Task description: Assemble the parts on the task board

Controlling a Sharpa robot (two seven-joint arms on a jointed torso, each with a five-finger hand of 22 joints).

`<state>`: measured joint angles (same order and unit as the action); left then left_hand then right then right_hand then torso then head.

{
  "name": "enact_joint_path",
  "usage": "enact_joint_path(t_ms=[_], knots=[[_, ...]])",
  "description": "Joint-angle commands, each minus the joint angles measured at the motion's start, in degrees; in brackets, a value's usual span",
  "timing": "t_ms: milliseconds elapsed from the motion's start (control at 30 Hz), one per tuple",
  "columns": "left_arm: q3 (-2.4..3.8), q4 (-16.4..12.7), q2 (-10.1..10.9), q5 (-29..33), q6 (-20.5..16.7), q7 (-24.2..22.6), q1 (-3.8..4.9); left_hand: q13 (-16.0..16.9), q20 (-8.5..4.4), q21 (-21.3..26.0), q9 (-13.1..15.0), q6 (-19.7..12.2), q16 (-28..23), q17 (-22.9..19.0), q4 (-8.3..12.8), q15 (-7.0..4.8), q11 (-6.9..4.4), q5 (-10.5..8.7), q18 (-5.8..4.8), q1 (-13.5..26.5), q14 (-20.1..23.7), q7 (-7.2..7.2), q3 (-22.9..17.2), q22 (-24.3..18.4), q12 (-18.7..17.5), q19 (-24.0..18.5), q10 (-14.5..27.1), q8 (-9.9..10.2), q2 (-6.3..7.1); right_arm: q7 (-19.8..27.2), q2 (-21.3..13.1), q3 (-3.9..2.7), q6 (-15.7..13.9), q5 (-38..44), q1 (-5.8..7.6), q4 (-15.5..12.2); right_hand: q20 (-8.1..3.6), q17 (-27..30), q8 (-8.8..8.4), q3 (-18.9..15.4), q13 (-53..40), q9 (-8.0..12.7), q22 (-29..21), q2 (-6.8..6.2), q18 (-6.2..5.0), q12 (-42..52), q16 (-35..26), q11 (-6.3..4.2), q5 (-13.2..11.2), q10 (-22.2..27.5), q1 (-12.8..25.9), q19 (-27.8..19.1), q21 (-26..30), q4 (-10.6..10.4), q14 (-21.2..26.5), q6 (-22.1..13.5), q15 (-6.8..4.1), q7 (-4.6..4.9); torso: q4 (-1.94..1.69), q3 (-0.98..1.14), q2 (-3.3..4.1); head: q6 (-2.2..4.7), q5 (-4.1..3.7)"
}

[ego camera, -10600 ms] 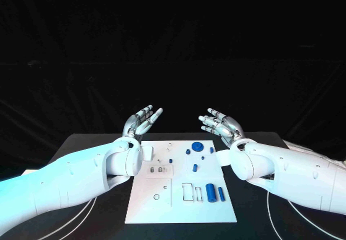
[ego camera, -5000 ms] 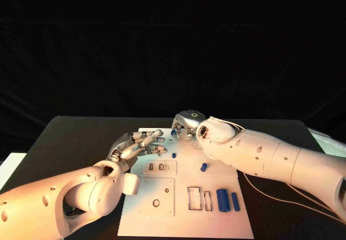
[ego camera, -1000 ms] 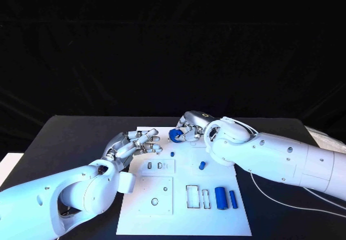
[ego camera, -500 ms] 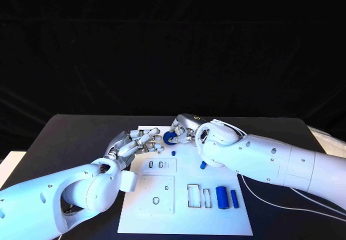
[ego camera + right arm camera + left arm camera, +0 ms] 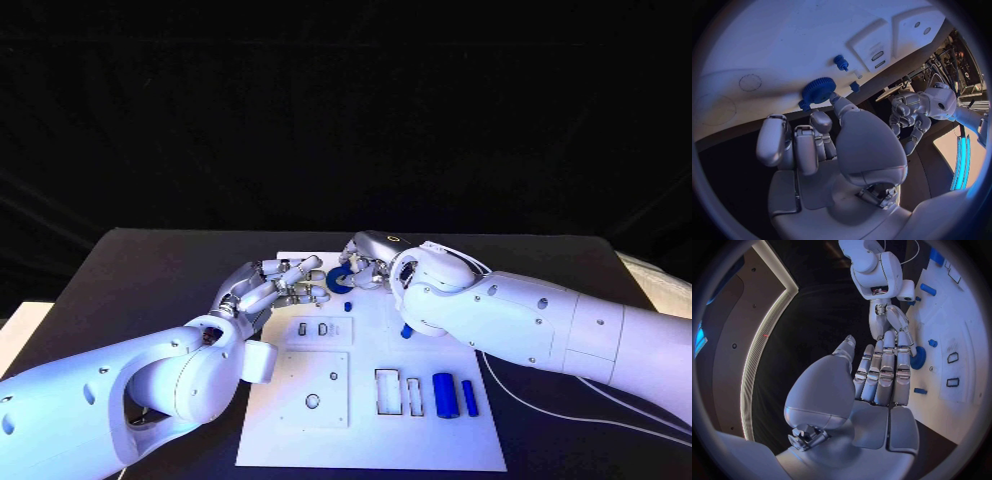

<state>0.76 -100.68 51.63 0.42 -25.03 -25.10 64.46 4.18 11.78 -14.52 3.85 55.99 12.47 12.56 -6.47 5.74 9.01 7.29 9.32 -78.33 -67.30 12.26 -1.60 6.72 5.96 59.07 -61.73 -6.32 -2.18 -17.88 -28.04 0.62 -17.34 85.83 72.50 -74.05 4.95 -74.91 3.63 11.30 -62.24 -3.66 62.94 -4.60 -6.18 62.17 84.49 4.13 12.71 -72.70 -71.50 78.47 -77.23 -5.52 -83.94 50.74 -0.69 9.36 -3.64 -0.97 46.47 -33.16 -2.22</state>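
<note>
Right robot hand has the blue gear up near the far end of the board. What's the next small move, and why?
Probably let go of the gear and draw the hand away. The right robot hand is releasing it on the board's far end, and the left robot hand sits beside it, fingers apart, holding nothing. The exact seat is hard to tell, so go slowly.

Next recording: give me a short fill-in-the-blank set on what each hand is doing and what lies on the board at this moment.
1. The right hand releases a blue ____ at the far end of the task board.
2. The left hand holds ____.
3. Two blue cylinders lie side by side on the board's ____ edge, nearest the robot.

Missing words: gear; nothing; right
</note>
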Motion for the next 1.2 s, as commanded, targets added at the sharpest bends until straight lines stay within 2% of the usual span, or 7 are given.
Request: enact_joint_path(t_ms=[33,233,433,667,733,1033,1200], knots=[[0.04,0.0,-0.1,0.0,1.3,-0.5,0.06,0.0,0.13,0.1,0.0,0.3,-0.4,0.1,0.3,-0.09,-0.09,0.31,1.13,-0.5,-0.3,0.18,-0.1,-0.1,-0.2,0.3,-0.5,0.2,0.16,1.3,-0.1,-0.01,0.0,0.3,-0.02,-0.1,0.62,-2.7,-0.28,-1.5,1.8,0.1,-0.4,-1.35,0.9,-1.9,0.1,0.48,-0.1,1.6,0.4,-0.2,0.4,-0.5,-3.7,-3.9,0.59,0.58,-0.04,-0.01,-0.03,-0.08,-0.12],[0.04,-0.1,0.0,0.0,1.3,-0.5,0.06,0.0,0.12,0.2,0.0,0.4,-0.4,0.1,0.3,-0.1,-0.09,0.3,1.13,-0.5,-0.3,0.18,-0.2,-0.1,-0.2,0.4,-0.5,0.3,0.14,2.5,-2.0,-0.01,-2.4,0.2,-0.05,-2.2,0.86,-2.6,-0.06,-2.4,2.0,-0.1,-0.4,-1.59,0.87,-1.9,0.0,0.6,0.5,1.8,0.3,-0.3,0.4,-0.9,-3.6,-3.5,0.75,0.67,-0.06,0.03,-0.03,-0.12,-0.23],[0.04,-0.1,0.3,0.0,1.2,-0.5,0.06,0.0,0.12,0.2,0.0,0.3,-0.5,0.1,0.4,-0.1,-0.09,0.29,1.13,-0.5,-0.3,0.18,-0.2,-0.1,-0.3,0.4,-0.5,0.3,0.14,5.0,-9.0,-0.16,-4.8,-1.5,0.47,-8.2,0.7,-2.7,1.04,-2.4,0.6,-0.6,0.1,-0.71,0.91,-0.2,0.1,0.07,2.5,0.6,-1.4,-0.1,0.0,-0.7,-3.7,-0.1,0.4,0.05,-0.04,0.02,-0.04,-0.3,-0.36],[0.03,0.0,0.8,0.0,1.2,-0.7,0.06,0.0,0.12,0.2,0.0,0.3,-0.5,0.1,0.4,-0.1,-0.09,0.29,1.13,-0.5,-0.3,0.18,-0.2,-0.1,-0.3,0.4,-0.5,0.3,0.14,16.7,-19.4,-0.29,-4.4,-9.6,1.7,-14.3,0.22,-4.0,1.99,-1.1,-2.9,-0.9,2.2,0.62,1.31,3.5,0.7,-0.52,3.4,-2.1,-4.5,0.9,-1.1,1.0,-3.9,2.3,-0.12,-0.48,0.81,0.36,-0.31,-0.1,-0.22],[0.03,0.1,0.7,0.0,1.3,-0.8,0.05,0.0,0.12,0.2,0.0,0.3,-0.5,0.1,0.4,-0.1,-0.09,0.29,1.13,-0.5,-0.3,0.18,-0.2,-0.1,-0.3,0.4,-0.5,0.3,0.14,19.9,-21.9,-0.31,-3.6,-11.2,1.82,-14.9,0.16,-4.2,2.0,-1.0,-3.6,-0.8,2.3,0.41,1.33,4.2,0.8,-0.55,3.4,-2.6,-4.8,0.9,-1.1,1.4,-4.0,2.5,-0.15,-0.5,1.05,0.62,-0.35,0.07,-0.28],[0.02,0.8,0.4,0.0,1.5,-0.8,0.03,0.0,0.12,0.2,0.0,0.3,-0.5,0.2,0.4,-0.1,-0.09,0.3,1.13,-0.6,-0.3,0.18,-0.2,-0.1,-0.3,0.4,-0.5,0.3,0.14,25.5,-25.8,-0.29,-0.5,-13.7,1.13,-8.9,0.1,-4.7,1.81,-1.5,-3.6,-0.7,2.4,-0.48,1.36,4.3,1.0,-0.55,2.5,-2.6,-5.0,1.0,-1.2,1.9,-4.1,2.5,-0.17,-0.53,1.74,1.23,-0.75,-0.06,-0.6],[0.01,1.2,0.1,0.1,1.6,-0.8,0.01,0.0,0.12,0.2,0.0,0.3,-0.5,0.2,0.4,-0.1,-0.09,0.3,1.13,-0.6,-0.3,0.18,-0.2,-0.1,-0.3,0.4,-0.5,0.3,0.14,26.0,-26.3,-0.27,0.3,-14.1,0.45,-7.0,0.1,-4.7,1.8,-1.6,-3.5,-0.7,2.4,-0.57,1.36,4.2,1.0,-0.55,2.3,-2.6,-5.0,1.0,-1.2,1.9,-4.1,2.5,-0.17,-0.54,1.81,1.28,-0.86,-0.03,-0.71]])
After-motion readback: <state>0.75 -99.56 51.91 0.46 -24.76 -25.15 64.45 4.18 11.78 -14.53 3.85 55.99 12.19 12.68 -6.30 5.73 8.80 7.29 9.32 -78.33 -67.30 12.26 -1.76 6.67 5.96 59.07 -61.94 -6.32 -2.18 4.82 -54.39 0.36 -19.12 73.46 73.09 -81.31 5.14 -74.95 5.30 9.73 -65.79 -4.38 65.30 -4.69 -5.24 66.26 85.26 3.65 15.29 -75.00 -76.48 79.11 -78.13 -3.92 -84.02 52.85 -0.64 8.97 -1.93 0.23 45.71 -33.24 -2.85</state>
